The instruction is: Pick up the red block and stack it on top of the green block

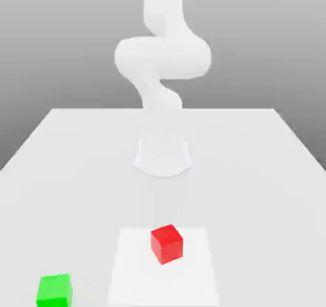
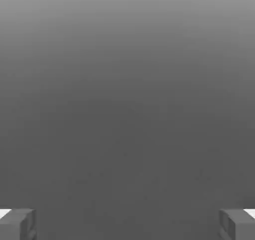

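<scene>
The red block [image 1: 167, 243] sits on the white table [image 1: 267, 172] near its front edge, turned slightly askew. The green block [image 1: 54, 290] rests on the table at the front, toward the exterior view's left, well apart from the red one. In the hand view my gripper [image 2: 127, 225] is open. Its two grey fingertips [image 2: 18, 224] stand far apart with nothing between them, against a plain grey background. Neither block touches the gripper.
The arm's white base [image 1: 163, 156] stands at the middle of the table, and its links [image 1: 163, 57] rise behind the blocks. A paler square patch [image 1: 134, 267] on the tabletop lies under the red block.
</scene>
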